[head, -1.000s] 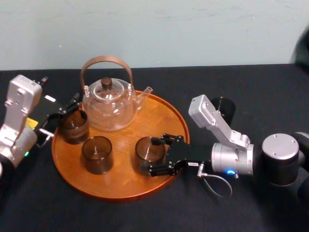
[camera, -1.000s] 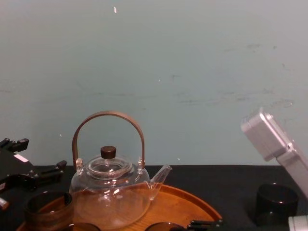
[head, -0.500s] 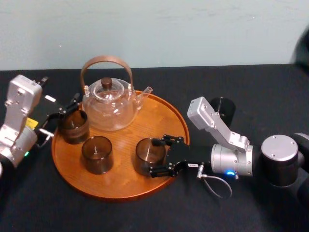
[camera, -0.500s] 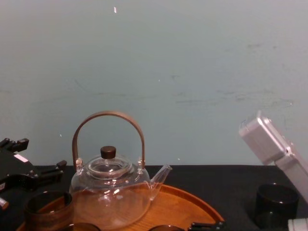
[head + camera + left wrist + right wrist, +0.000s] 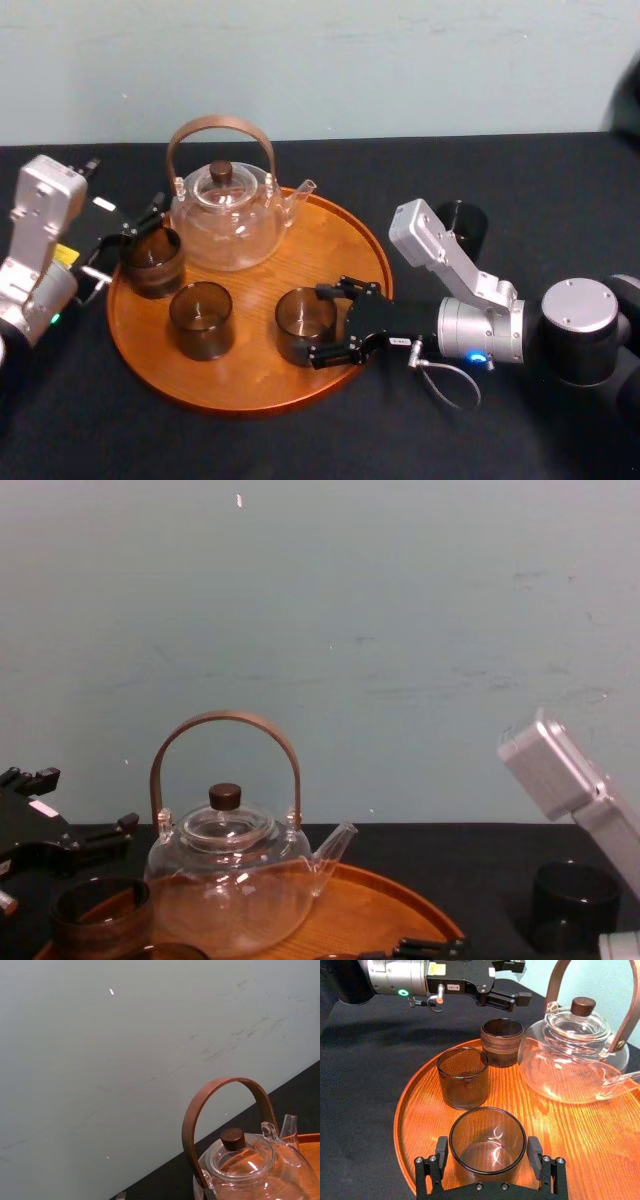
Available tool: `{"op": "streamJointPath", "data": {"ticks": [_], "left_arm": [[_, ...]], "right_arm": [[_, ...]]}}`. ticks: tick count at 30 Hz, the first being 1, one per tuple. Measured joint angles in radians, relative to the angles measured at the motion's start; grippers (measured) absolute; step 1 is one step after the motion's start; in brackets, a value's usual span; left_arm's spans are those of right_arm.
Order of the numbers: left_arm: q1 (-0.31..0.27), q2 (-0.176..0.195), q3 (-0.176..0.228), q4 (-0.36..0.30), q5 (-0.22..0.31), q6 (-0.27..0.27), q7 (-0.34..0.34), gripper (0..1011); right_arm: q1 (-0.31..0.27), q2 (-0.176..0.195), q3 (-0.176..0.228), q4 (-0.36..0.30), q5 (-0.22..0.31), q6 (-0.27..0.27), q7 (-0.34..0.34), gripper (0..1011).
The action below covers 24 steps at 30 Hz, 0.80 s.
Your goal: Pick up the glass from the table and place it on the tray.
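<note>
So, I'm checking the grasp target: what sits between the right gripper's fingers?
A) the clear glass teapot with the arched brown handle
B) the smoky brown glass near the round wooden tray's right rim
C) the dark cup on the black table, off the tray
B: the right gripper is open around the smoky brown glass over the round orange-brown wooden tray; the left gripper hangs open at the tray's left rear edge.

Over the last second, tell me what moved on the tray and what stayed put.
The right gripper opened a little wider around the glass. The left gripper, teapot, ribbed cup and middle cup stayed put.
</note>
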Motion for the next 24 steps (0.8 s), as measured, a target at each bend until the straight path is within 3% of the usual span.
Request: {"op": "streamJointPath", "data": {"ticks": [24], "left_arm": [[0.000,0.000,0.000,0.000,0.000,0.000,0.000,1001]], "right_arm": [[-0.005,0.012,0.011,-0.009,0.019,-0.001,0.018,1002]]}}
